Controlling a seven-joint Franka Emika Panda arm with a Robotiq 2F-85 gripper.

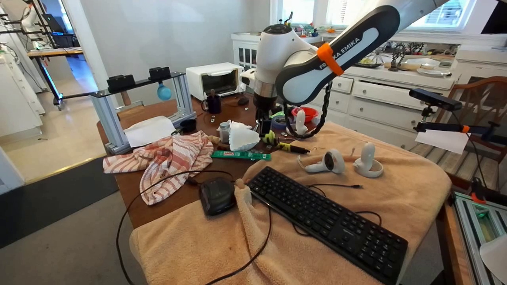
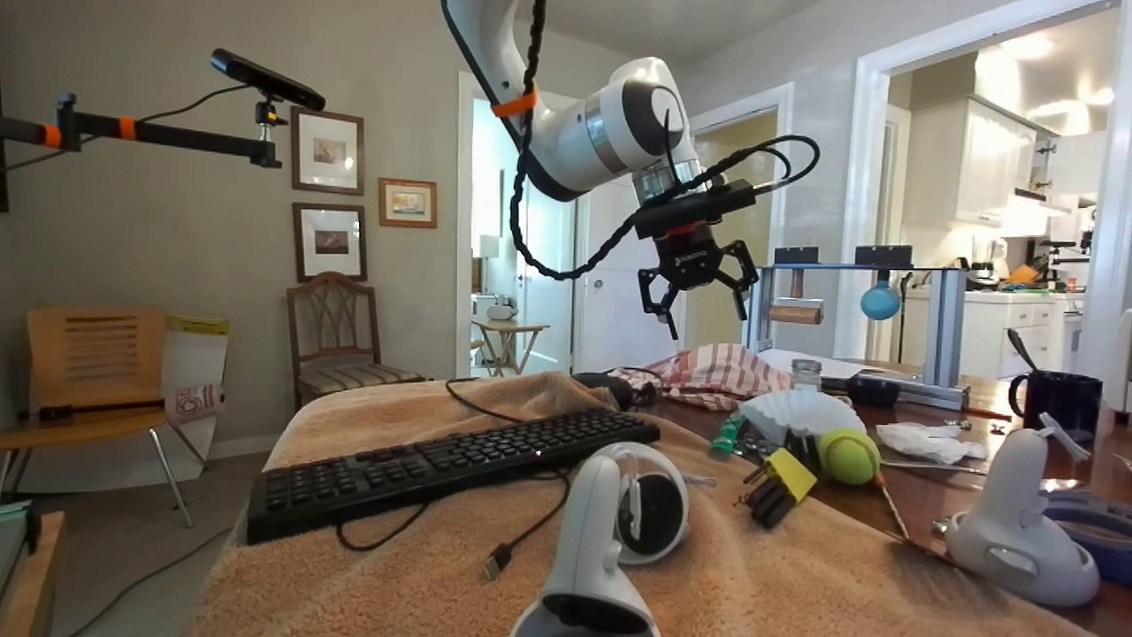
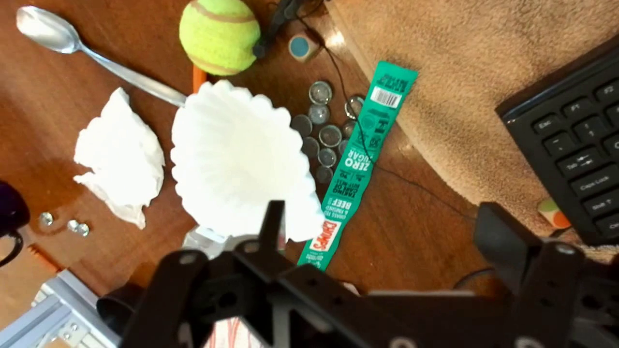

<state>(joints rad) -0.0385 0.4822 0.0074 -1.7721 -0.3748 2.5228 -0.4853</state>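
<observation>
Nearest the camera in an exterior view, a pale controller (image 2: 579,557) upright on a towel (image 2: 752,584), with another controller (image 2: 661,513) just behind and a keyboard (image 2: 455,464) farther back. Over the surface (image 3: 416,237), a hand (image 2: 709,326) with fingers (image 3: 273,222) spread wide, gripping nothing, hanging apart from everything below.

Closest underneath in the wrist view, a white filter (image 3: 242,154), up and to the left of the gap, partly overlapped from that angle by one fingertip. Not centred between the fingers, but off to one side of them. Stretched on a slant from upper left to lower right there, so at an angle to the nearly level line from fingertip to fingertip.

Along the right flank of the filter, a green packet (image 3: 358,159), long and flat on the surface, slanting from upper right to lower left, across the filter's own direction. Close to the filter's rim near the lower end; hard to tell whether touching.

Between filter and packet, a cluster of glass beads (image 3: 330,136). Past the filter's upper end, a ball (image 3: 220,36) and a spoon (image 3: 109,62). Apart on the left, a crumpled tissue (image 3: 121,159). Near the filter in an exterior view, a jar (image 1: 224,132) and a striped cloth (image 1: 178,154).
</observation>
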